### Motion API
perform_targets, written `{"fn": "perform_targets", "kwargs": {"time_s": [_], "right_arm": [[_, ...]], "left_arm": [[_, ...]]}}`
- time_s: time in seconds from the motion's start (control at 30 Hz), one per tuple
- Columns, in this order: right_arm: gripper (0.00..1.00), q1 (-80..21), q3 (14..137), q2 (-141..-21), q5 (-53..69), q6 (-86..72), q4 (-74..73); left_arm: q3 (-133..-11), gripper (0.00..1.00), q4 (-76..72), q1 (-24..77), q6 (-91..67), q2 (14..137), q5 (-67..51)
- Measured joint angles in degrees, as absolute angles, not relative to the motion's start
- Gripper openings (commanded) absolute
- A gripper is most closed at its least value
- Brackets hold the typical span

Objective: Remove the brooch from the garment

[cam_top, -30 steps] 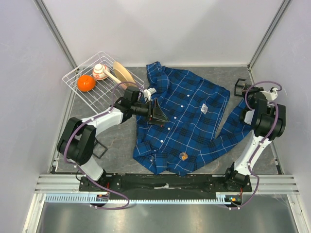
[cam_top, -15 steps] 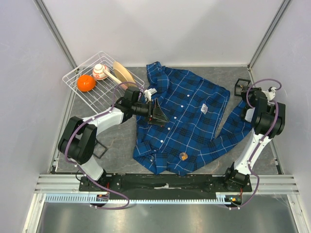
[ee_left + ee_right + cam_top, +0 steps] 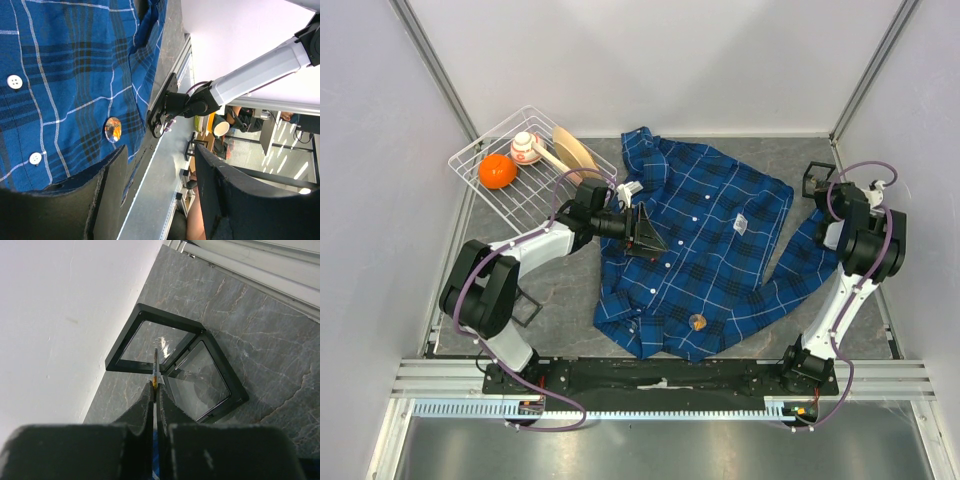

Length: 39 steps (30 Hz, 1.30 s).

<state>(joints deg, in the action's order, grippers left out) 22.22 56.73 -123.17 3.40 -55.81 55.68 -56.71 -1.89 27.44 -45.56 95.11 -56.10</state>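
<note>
Blue plaid shirt (image 3: 720, 250) lies spread flat on the grey table (image 3: 570, 312), collar toward the near edge, button row running down its middle. Brooch (image 3: 698, 321): a small round orange-and-gold piece, fixed to the shirt near the shoulder, right of the button row. In the left wrist view it sits on the cloth just beside the shoulder edge.

Left gripper (image 3: 645, 232): positioned over the shirt's left front panel, well apart from the brooch. Jaws stand wide apart and nothing is between them.

Right gripper (image 3: 154, 387): positioned at the table's far right corner, off the shirt. Jaws are pressed together on a thin strip (image 3: 156, 367) seen edge-on, with an orange-yellow mark near the fingertips; what it is cannot be told. Below the fingertips lies an open black case (image 3: 200, 380), two hinged square frames with clear windows, resting flat on the table by the wall.

Wire basket (image 3: 480, 150): far left corner, holding an orange (image 3: 497, 171).
</note>
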Motion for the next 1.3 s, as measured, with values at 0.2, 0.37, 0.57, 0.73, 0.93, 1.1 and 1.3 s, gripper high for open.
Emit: {"fn": "perform_targets", "kwargs": {"time_s": [0.2, 0.37, 0.57, 0.73, 0.93, 1.1, 1.3], "right_arm": [[0.08, 21.80, 57.06, -123.76, 3.33, -55.83, 54.68], [0.10, 21.04, 57.43, -123.76, 2.98, -55.83, 54.00], [0.13, 20.49, 57.47, -123.76, 2.48, -55.79, 52.93], [0.13, 20.47, 57.47, -123.76, 1.96, -55.75, 52.49], [0.15, 20.47, 57.47, -123.76, 1.30, -55.42, 52.51], [0.17, 20.47, 57.47, -123.79, 1.02, -55.22, 52.45], [0.20, 20.47, 57.82, -124.22, 0.12, -54.65, 52.58]], "left_arm": [[-56.71, 0.62, -1.91, 27.44, -45.58, 95.11, -56.10], [-56.71, 0.61, -1.91, 27.44, -45.60, 95.11, -56.10], [-56.71, 0.61, -1.91, 27.44, -45.60, 95.11, -56.12], [-56.71, 0.61, -1.96, 27.44, -45.69, 95.11, -56.14], [-56.62, 0.61, -2.26, 27.44, -46.06, 95.11, -56.16], [-56.49, 0.61, -2.79, 27.44, -46.35, 95.11, -56.29], [-56.16, 0.61, -3.38, 27.44, -46.59, 95.11, -56.82]]}}
